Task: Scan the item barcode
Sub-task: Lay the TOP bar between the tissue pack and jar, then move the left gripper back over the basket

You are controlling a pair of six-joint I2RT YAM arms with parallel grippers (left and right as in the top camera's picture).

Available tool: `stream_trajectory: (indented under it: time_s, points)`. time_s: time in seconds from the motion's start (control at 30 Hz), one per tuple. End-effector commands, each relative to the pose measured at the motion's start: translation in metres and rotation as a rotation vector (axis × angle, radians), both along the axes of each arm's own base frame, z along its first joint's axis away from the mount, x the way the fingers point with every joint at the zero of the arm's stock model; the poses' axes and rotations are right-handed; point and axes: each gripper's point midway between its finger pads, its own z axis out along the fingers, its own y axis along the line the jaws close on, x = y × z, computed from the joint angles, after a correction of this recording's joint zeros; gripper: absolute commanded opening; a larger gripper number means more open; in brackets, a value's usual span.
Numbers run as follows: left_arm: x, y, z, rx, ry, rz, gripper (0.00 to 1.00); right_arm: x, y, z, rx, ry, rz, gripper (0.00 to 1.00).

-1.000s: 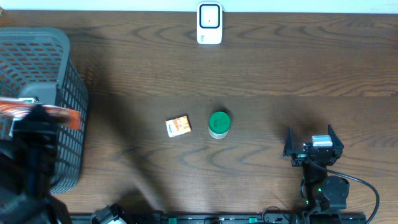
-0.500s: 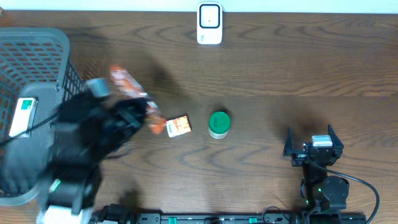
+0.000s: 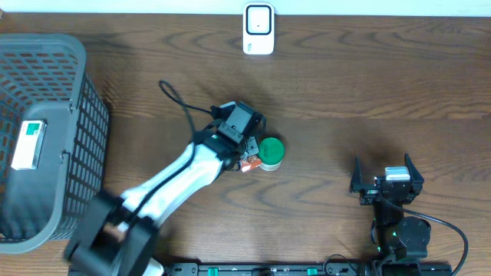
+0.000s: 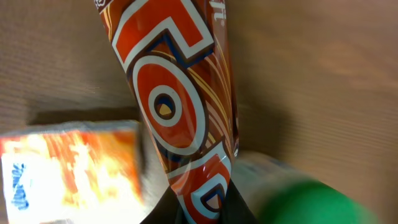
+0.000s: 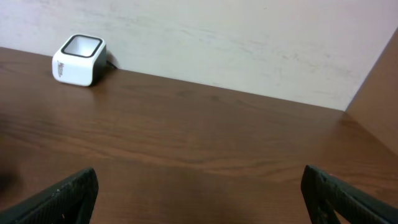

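Note:
My left gripper (image 4: pixel 202 211) is shut on the lower end of an orange, red and brown snack packet (image 4: pixel 174 106), which fills the left wrist view. In the overhead view the left gripper (image 3: pixel 247 153) hangs over the middle of the table and covers most of the packet; only an orange-red scrap (image 3: pixel 249 163) shows beneath it. The white barcode scanner (image 3: pixel 258 29) stands at the far edge, well apart from the packet. It also shows in the right wrist view as a scanner (image 5: pixel 78 59) at the far left. My right gripper (image 3: pixel 386 184) rests open at the front right, nothing between its fingers (image 5: pixel 62 196).
A green-lidded jar (image 3: pixel 270 152) stands just right of the left gripper. The small orange box (image 4: pixel 68 168) lies blurred to the packet's left. A grey mesh basket (image 3: pixel 77 92) at the left edge holds a white and green pack (image 3: pixel 29 144).
The left arm has swung from above the basket rightward to the table's middle, carrying the packet, and now covers the orange box beside the jar. The right arm has not moved.

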Motion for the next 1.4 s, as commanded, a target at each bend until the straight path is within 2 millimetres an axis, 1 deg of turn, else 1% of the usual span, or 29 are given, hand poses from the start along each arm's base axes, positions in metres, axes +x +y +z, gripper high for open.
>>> stream_trajectory:
  time_s: [0.0, 0.03, 0.07, 0.13, 0.17, 0.23, 0.3, 0.33, 0.4, 0.43, 0.47, 0.5, 0.53, 0.6, 0.63, 0.67, 0.7, 0.73, 0.77, 0.83, 0.87, 0.9, 0.97, 1.07, 1.13, 1.2, 1.37]
  points:
    - [0.007, 0.014, -0.026, 0.089, 0.010, 0.022, 0.09, 0.000, 0.004, -0.001, -0.011, 0.003, 0.015, 0.99]
    - [0.007, 0.014, -0.030, 0.094, 0.015, 0.022, 0.11, 0.000, 0.004, -0.001, -0.010, 0.003, 0.015, 0.99]
    - [0.008, 0.013, -0.033, 0.098, 0.020, 0.021, 0.21, 0.000, 0.004, -0.001, -0.010, 0.003, 0.015, 0.99]
    - [0.009, 0.013, -0.031, 0.100, 0.011, 0.006, 0.40, 0.000, 0.004, -0.001, -0.011, 0.003, 0.015, 0.99]
    - [0.011, 0.011, -0.026, 0.103, -0.002, -0.016, 0.50, 0.000, 0.004, -0.001, -0.011, 0.003, 0.015, 0.99]
    - [0.015, 0.008, -0.009, 0.105, -0.030, -0.055, 0.66, 0.000, 0.004, -0.001, -0.010, 0.003, 0.015, 0.99]
    - [0.019, 0.005, 0.018, 0.091, -0.069, -0.071, 0.72, 0.000, 0.004, -0.001, -0.011, 0.003, 0.015, 0.99]
    - [0.021, 0.004, 0.038, 0.076, -0.100, -0.078, 0.72, 0.000, 0.004, -0.001, -0.011, 0.003, 0.015, 0.99]
    - [0.023, 0.003, 0.088, 0.038, -0.185, -0.097, 0.72, 0.000, 0.004, -0.001, -0.011, 0.003, 0.015, 0.99]
    - [0.023, 0.004, 0.109, 0.025, -0.227, -0.104, 0.72, 0.000, 0.004, -0.001, -0.011, 0.003, 0.015, 0.99]
    - [0.022, 0.008, 0.135, 0.017, -0.281, -0.103, 0.73, 0.000, 0.004, -0.001, -0.011, 0.003, 0.015, 0.99]
    - [0.019, 0.026, 0.190, 0.025, -0.409, -0.065, 0.80, 0.000, 0.004, -0.001, -0.011, 0.003, 0.015, 0.99]
    - [0.015, 0.039, 0.216, 0.038, -0.474, -0.034, 0.84, 0.000, 0.004, -0.001, -0.011, 0.003, 0.015, 0.99]
    - [0.007, 0.068, 0.257, 0.071, -0.578, 0.024, 0.85, 0.000, 0.004, -0.001, -0.011, 0.003, 0.015, 0.99]
    - [0.000, 0.090, 0.276, 0.103, -0.626, 0.078, 0.85, 0.000, 0.004, -0.001, -0.011, 0.003, 0.015, 0.99]
    - [-0.006, 0.113, 0.290, 0.138, -0.661, 0.147, 0.85, 0.000, 0.004, -0.001, -0.011, 0.003, 0.015, 0.99]
    - [-0.014, 0.139, 0.301, 0.171, -0.684, 0.236, 0.85, 0.000, 0.004, -0.001, -0.011, 0.003, 0.015, 0.99]
    - [-0.025, 0.170, 0.310, 0.198, -0.698, 0.362, 0.85, 0.000, 0.004, -0.001, -0.011, 0.003, 0.015, 0.99]
    - [-0.037, 0.200, 0.315, 0.223, -0.704, 0.485, 0.85, 0.000, 0.004, -0.001, -0.011, 0.003, 0.015, 0.99]
    - [-0.059, 0.246, 0.323, 0.266, -0.708, 0.648, 0.85, 0.000, 0.004, -0.001, -0.011, 0.003, 0.015, 0.99]
    - [-0.075, 0.277, 0.328, 0.296, -0.715, 0.764, 0.85, 0.000, 0.004, -0.001, -0.011, 0.003, 0.015, 0.99]
    - [-0.085, 0.295, 0.330, 0.314, -0.719, 0.834, 0.85, 0.000, 0.004, -0.001, -0.011, 0.003, 0.015, 0.99]
    - [-0.101, 0.322, 0.333, 0.345, -0.717, 0.951, 0.85, 0.000, 0.004, -0.001, -0.011, 0.003, 0.015, 0.99]
    - [-0.117, 0.355, 0.329, 0.388, -0.682, 1.095, 0.85, 0.000, 0.004, -0.001, -0.011, 0.003, 0.015, 0.99]
    - [-0.120, 0.371, 0.320, 0.400, -0.637, 1.158, 0.86, 0.000, 0.004, -0.001, -0.011, 0.003, 0.015, 0.99]
    - [-0.118, 0.386, 0.308, 0.400, -0.582, 1.201, 0.86, 0.000, 0.004, -0.001, -0.011, 0.003, 0.015, 0.99]
    - [-0.098, 0.416, 0.264, 0.339, -0.408, 1.243, 0.86, 0.000, 0.004, -0.001, -0.011, 0.003, 0.015, 0.99]
